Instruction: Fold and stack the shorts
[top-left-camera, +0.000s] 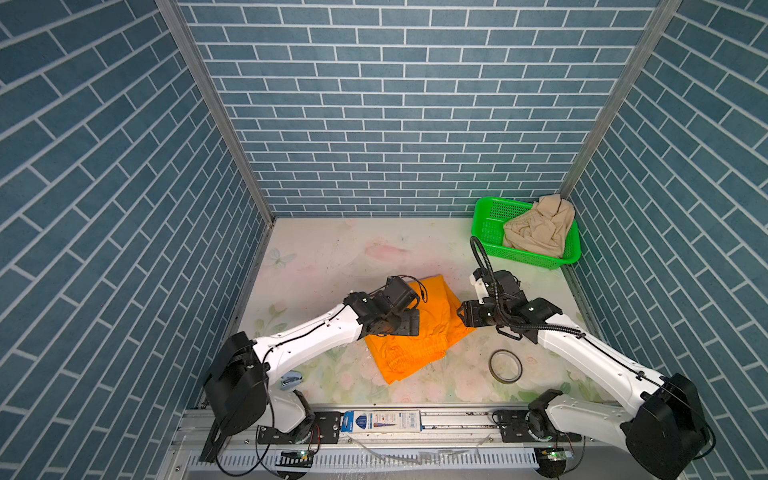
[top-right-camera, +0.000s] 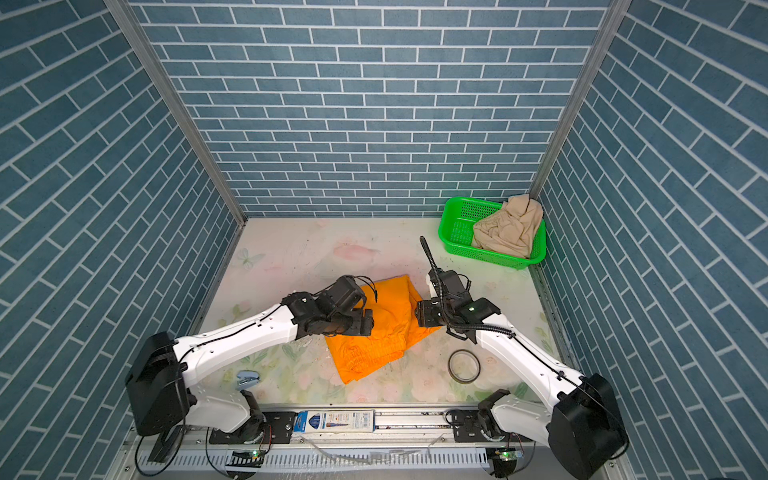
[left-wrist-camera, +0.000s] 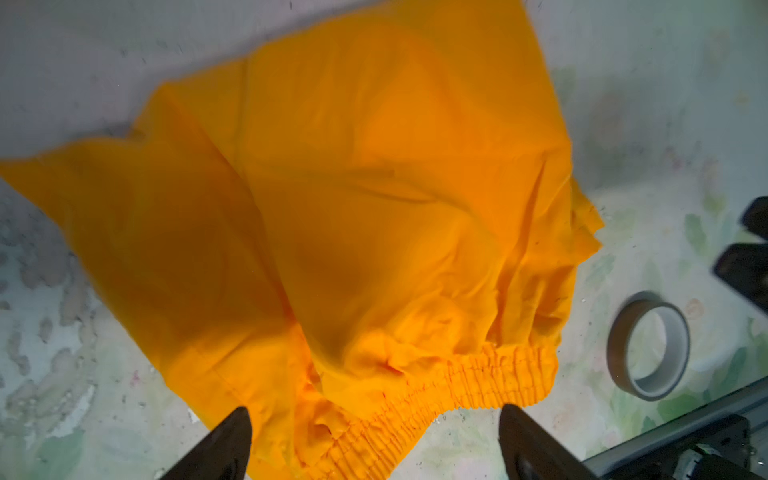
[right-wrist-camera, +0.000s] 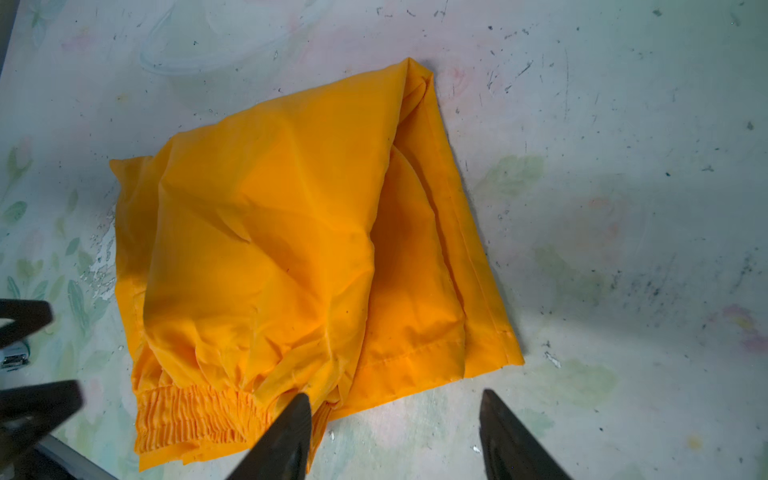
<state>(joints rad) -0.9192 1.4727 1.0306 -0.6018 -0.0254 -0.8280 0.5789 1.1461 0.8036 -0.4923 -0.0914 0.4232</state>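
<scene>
Folded orange shorts (top-left-camera: 432, 332) between left tool (left-wrist-camera: 372, 411) and right tool (right-wrist-camera: 395, 395), below both; jaws of each apart, empty

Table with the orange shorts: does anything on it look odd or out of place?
Yes. A roll of tape and a small shiny metal item lie on the table near the orange shorts, neither belonging with laundry. The beige shorts sit crumpled in the green basket, spilling over its rim.
</scene>
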